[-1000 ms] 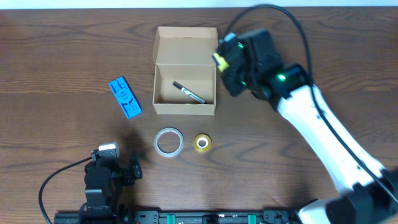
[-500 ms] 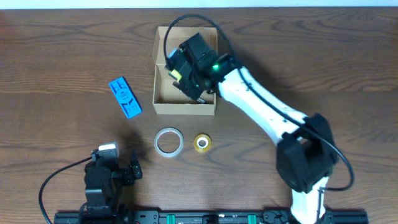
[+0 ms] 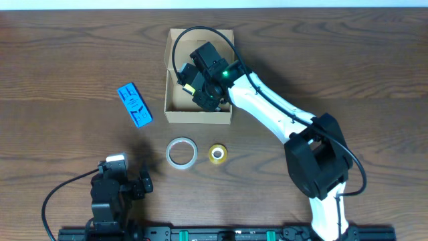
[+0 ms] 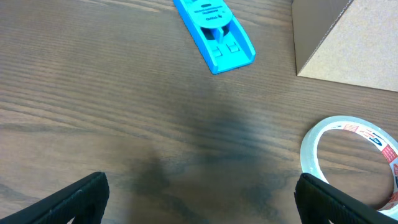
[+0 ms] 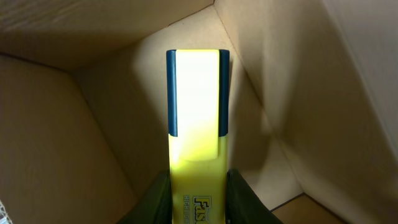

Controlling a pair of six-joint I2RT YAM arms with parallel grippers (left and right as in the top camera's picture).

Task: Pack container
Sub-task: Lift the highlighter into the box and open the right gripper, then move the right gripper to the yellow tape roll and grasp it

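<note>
The tan cardboard container (image 3: 175, 114) stands open at the back middle of the table, its flap lid raised behind it. My right gripper (image 3: 190, 84) is inside the container and shut on a yellow highlighter (image 5: 194, 134), which points down toward an inner corner of the box (image 5: 56, 155). The pen seen earlier in the box is hidden under the arm. My left gripper (image 4: 199, 199) is open and empty, low over bare wood at the front left, its arm showing in the overhead view (image 3: 114, 191).
A blue stapler-like tool (image 3: 134, 104) lies left of the box, also in the left wrist view (image 4: 214, 31). A clear tape roll (image 3: 181, 152) and a small yellow tape roll (image 3: 217, 153) lie in front of the box. The clear roll (image 4: 348, 152) is near my left gripper's right finger.
My right gripper has swung left from beside the box to over it and gone down inside with the highlighter. The left arm has not moved.
</note>
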